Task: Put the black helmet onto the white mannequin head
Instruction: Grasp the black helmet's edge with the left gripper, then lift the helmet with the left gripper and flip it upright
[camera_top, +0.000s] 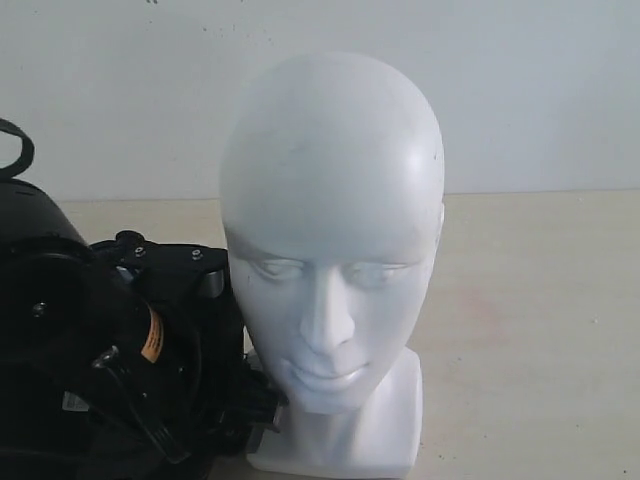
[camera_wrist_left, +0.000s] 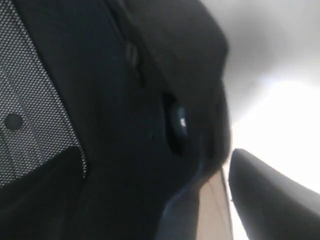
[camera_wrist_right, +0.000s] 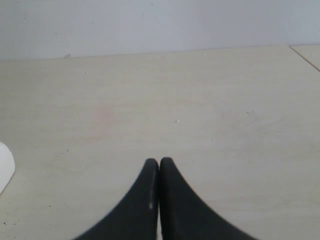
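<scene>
The white mannequin head (camera_top: 335, 250) stands upright on its blocky neck base in the middle of the exterior view, bare, facing the camera. The black helmet (camera_top: 50, 330) sits low at the left, beside the head and touching its base, with black arm parts over it. In the left wrist view the helmet's dark lining and mesh (camera_wrist_left: 100, 125) fill most of the picture. My left gripper (camera_wrist_left: 210, 200) is right up against it. One dark finger (camera_wrist_left: 272, 197) stands clear of the helmet's edge, with table showing between; the other is in front of the mesh. My right gripper (camera_wrist_right: 159, 163) hangs shut over bare table.
A pale beige table (camera_top: 540, 330) stretches to the right of the head, up to a white wall (camera_top: 540, 90). A black strap loop (camera_top: 15, 150) sticks up at the far left. The head's white base edge (camera_wrist_right: 4, 172) shows at the side of the right wrist view.
</scene>
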